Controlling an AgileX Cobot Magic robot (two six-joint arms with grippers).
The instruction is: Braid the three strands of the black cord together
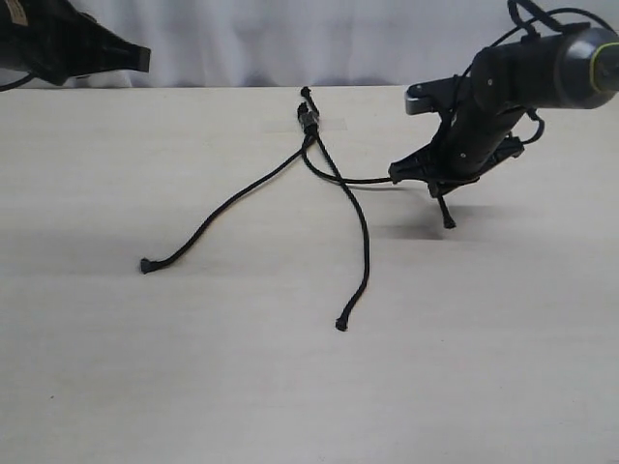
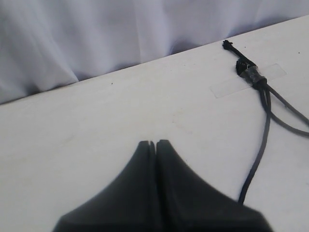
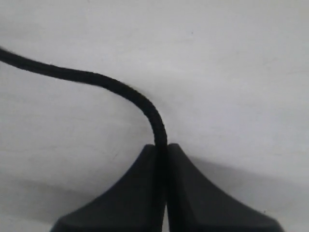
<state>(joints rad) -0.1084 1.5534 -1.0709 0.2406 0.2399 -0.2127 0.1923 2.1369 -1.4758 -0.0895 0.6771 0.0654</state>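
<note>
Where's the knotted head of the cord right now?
In the exterior view the knotted head sits at the far middle of the table, under a clear tape strip, left of the right gripper, whose jaws are shut on one strand.

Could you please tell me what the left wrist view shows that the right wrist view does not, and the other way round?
Only the left wrist view shows the black cord's knotted head at a patch of clear tape, the white curtain behind, and the left gripper shut on nothing. Only the right wrist view shows the right gripper shut on one strand, which curves away over the surface. Both show the pale table and some length of that cord.
</note>
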